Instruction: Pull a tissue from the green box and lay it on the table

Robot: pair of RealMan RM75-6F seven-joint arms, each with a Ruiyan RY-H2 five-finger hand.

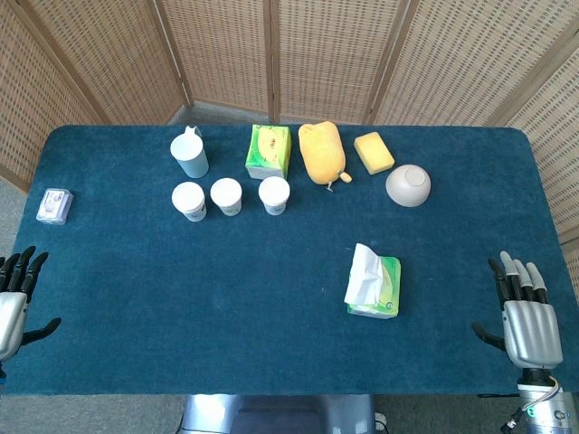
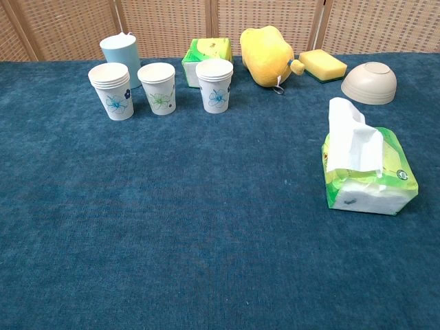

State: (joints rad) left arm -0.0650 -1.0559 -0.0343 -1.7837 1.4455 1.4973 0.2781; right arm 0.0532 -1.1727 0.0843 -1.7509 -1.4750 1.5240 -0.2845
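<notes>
A green tissue pack (image 1: 384, 289) (image 2: 375, 180) lies on the blue table (image 1: 226, 298), right of centre, with a white tissue (image 1: 364, 274) (image 2: 352, 136) sticking up out of its top. My right hand (image 1: 525, 312) rests at the table's front right corner, fingers spread and empty, well to the right of the pack. At the front left edge sits my left hand (image 1: 16, 298), also empty with fingers apart. Neither hand shows in the chest view.
Along the back stand a light blue jug (image 1: 191, 154), three paper cups (image 1: 226, 195), a green cube tissue box (image 1: 269, 151), a yellow plush toy (image 1: 322, 151), a yellow sponge (image 1: 373, 151) and an upturned white bowl (image 1: 408, 185). A small packet (image 1: 54, 205) lies far left.
</notes>
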